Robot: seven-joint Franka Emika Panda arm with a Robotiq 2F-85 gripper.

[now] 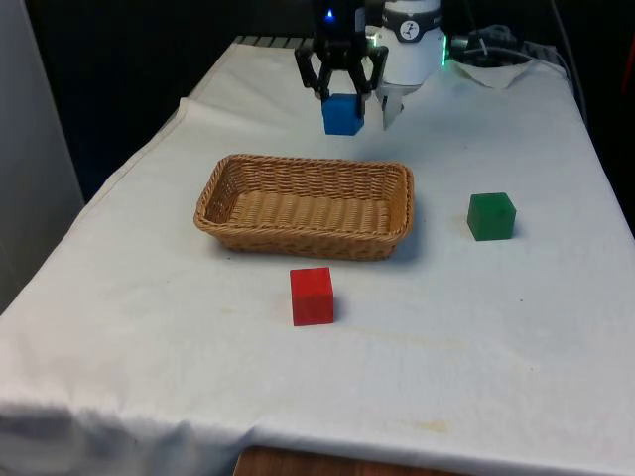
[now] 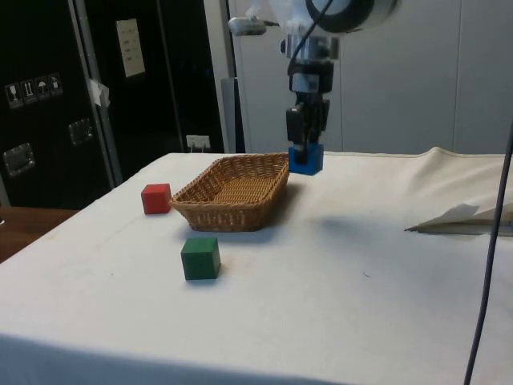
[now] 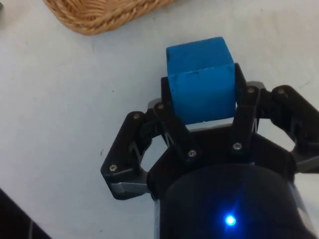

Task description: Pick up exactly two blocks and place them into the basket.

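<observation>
My gripper [image 1: 343,91] is shut on a blue block [image 1: 343,114], held in the air just beyond the far rim of the wicker basket [image 1: 238,164]. From the side, the blue block [image 2: 305,158] hangs at the basket's [image 2: 232,215] far corner, a little above the cloth. In the wrist view the blue block [image 3: 201,79] sits clamped between the two black fingers [image 3: 172,119]. A red block [image 1: 312,296] lies on the cloth in front of the basket. A green block [image 1: 491,215] lies to the front view's right of the basket. Nothing lies inside the basket.
The tablecloth is rumpled at the far end on the front view's right. The red block [image 2: 156,198] and green block [image 2: 199,257] stand apart from the basket, with bare cloth between them.
</observation>
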